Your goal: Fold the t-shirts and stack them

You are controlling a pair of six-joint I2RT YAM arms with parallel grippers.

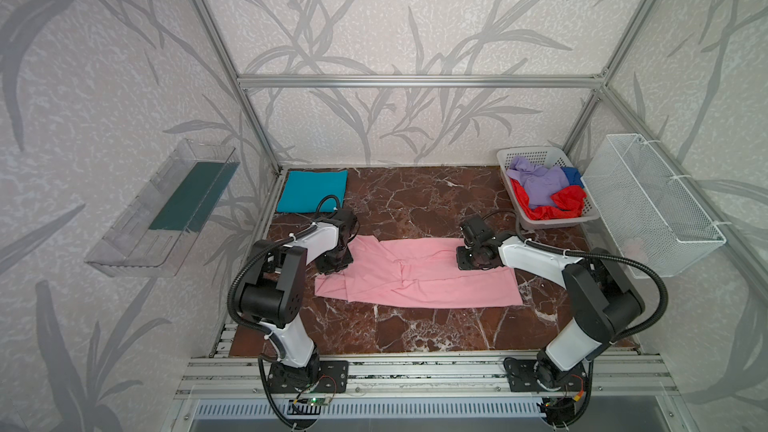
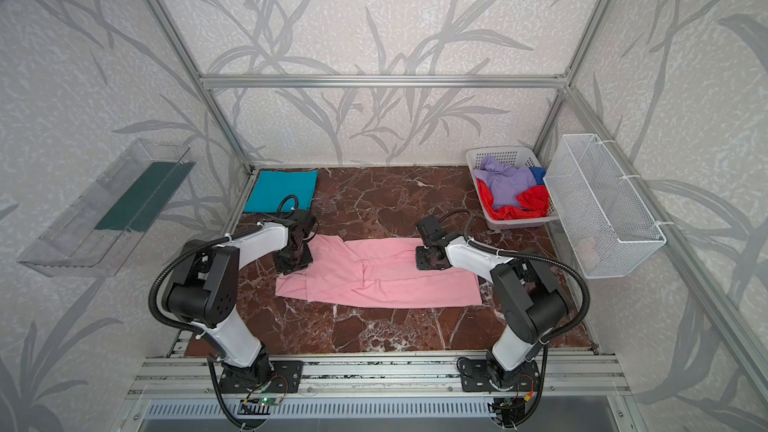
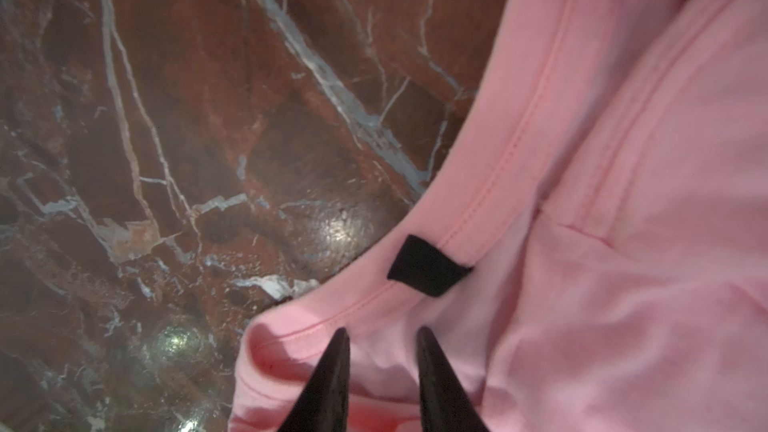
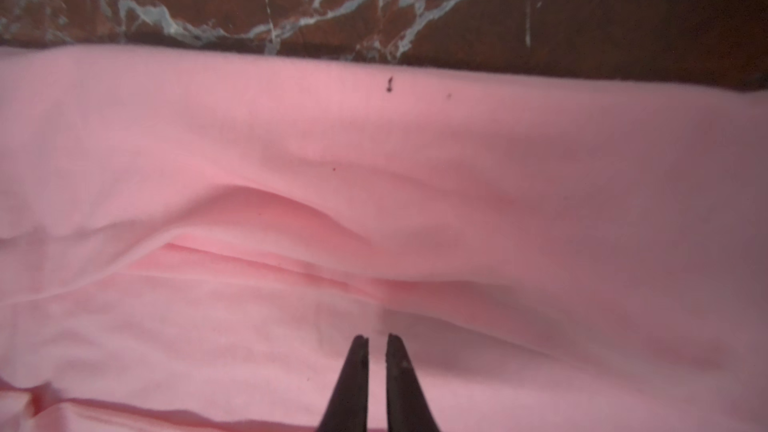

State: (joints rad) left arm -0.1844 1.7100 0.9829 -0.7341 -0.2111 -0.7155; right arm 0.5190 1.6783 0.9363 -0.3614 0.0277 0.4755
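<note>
Pink t-shirt (image 1: 415, 276) lies mid-desk (image 1: 415, 326), folded into a long band, collar end by the left arm, hem end by the right. Left claw (image 3: 382, 336) sits low over the collar edge, near the dark neck label (image 3: 428, 265); tips apart, no cloth seen pinched. Right claw (image 4: 377, 340) is over the band toward the hem end; tips a slit apart, nothing visibly held.

Step looks like the crosswise fold. Take all layers at an edge, lift level, lay end over end with edges square. The loose flap at the near-left corner may drag.

Teal t-shirt (image 1: 311, 191) lies folded in the far-left corner, likely the stack spot. White basket (image 1: 511, 155) at far right holds the lavender (image 1: 540, 182), red (image 1: 569, 199) and blue (image 1: 575, 174) shirts, unfolded. Wire bin (image 1: 648, 201) hangs on the right wall, apart from the work
</note>
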